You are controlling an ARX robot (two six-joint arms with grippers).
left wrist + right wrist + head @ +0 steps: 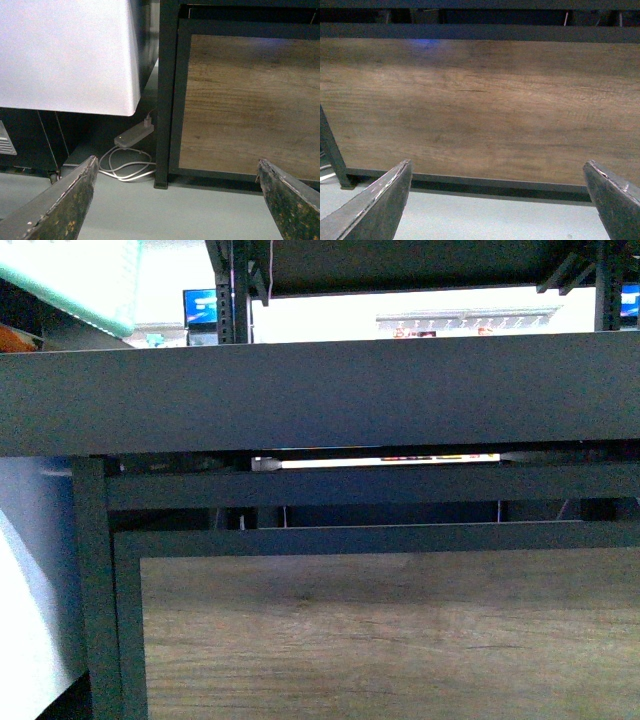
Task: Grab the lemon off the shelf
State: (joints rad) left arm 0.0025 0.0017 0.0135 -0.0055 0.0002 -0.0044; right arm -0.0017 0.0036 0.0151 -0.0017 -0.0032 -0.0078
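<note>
Both sets of fingers are spread wide with nothing between them. The left gripper [176, 165] has its scuffed fingers [67, 202] splayed apart, and the right gripper [497, 165] looks the same. Both hang low, facing the wood-grain panel [480, 110] on the front of the shelf [300, 390], down near the grey floor [150, 215]. Just past the panel's left post there's a white cabinet [65, 50] and a coiled white cable [127, 167] with a little adapter. The lemon isn't in any view, so no telling how it looks. The front camera sits below the tray's edge, so whatever lies on the trays above the panel is hidden. This reads like the very start, the approach step. The next move probably calls for raising an arm well above the panel until the fruit shows, then lining the open jaws up around it.
</note>
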